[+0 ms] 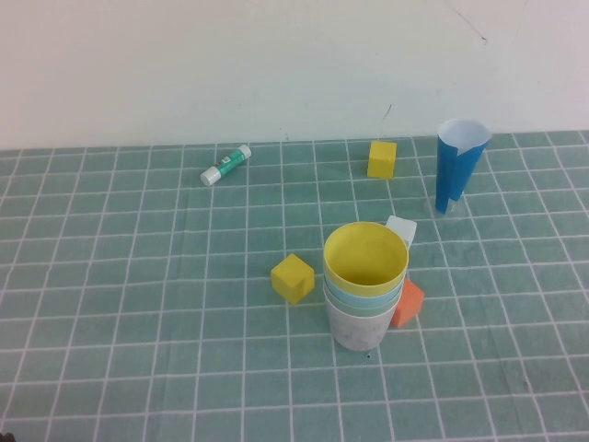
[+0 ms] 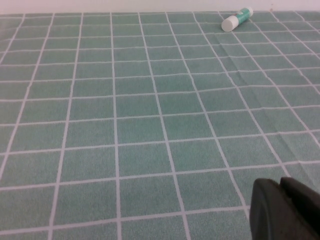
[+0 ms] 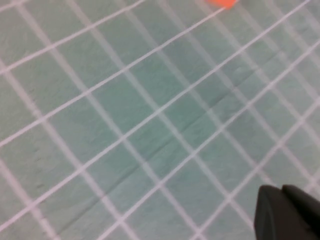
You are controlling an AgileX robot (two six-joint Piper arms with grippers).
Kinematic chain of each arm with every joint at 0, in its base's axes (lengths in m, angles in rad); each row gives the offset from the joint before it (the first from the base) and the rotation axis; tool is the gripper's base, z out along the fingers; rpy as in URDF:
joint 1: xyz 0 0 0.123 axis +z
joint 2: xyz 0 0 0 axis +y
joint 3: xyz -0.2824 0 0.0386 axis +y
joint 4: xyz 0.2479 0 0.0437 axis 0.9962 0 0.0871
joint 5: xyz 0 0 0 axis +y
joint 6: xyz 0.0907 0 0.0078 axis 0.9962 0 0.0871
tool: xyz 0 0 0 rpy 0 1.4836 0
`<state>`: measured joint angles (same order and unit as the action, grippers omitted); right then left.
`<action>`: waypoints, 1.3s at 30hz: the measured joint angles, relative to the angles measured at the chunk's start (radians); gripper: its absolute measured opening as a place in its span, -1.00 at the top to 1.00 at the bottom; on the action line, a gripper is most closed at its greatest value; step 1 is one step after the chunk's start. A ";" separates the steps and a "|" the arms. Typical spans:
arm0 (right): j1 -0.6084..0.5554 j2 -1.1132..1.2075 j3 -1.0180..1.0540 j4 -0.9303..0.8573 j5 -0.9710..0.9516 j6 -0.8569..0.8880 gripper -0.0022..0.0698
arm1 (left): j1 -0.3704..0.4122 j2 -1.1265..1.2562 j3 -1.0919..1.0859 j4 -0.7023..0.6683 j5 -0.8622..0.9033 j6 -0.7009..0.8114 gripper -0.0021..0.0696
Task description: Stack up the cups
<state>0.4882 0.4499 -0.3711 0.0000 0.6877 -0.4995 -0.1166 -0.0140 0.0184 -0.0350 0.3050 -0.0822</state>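
Four nested cups (image 1: 364, 285), yellow on top, stand mid-table, far ahead of both claws. Left gripper (image 2: 285, 210) and right gripper (image 3: 287, 215) are pressed together, empty. Stacking looks finished; nothing further seems needed.

Your high view looks down from the robot's side at the green checked tabletop (image 1: 138, 304), facing the pale wall along its far edge, far enough back to take in the stacked cups (image 1: 364, 281) mid-table. Your left wrist view sits low over the cloth and looks toward that far edge; it shares the glue stick (image 2: 237, 19) with the high view, where the same glue stick (image 1: 225, 165) lies near the wall. Your right wrist view hangs close above the cloth, angled across the grid; it shares only the orange cube (image 3: 223, 3), seen beside the stack in the high view (image 1: 407, 303).
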 joint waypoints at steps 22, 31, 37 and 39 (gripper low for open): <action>-0.505 -0.462 0.398 0.021 -0.354 0.015 0.94 | 0.000 0.000 0.000 -0.002 0.002 0.023 0.95; -0.505 -0.464 0.394 0.025 -0.334 0.032 0.94 | 0.000 0.000 0.000 -0.002 0.002 0.023 0.95; -0.505 -0.464 0.394 0.013 -0.334 0.145 0.94 | 0.000 0.000 0.000 -0.002 0.004 0.023 0.95; -0.505 -0.464 0.394 0.000 -0.334 0.207 0.94 | 0.000 0.000 0.000 -0.002 0.004 0.023 0.95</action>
<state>-0.0167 -0.0141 0.0233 0.0000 0.3533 -0.2921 -0.1166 -0.0140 0.0184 -0.0371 0.3089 -0.0588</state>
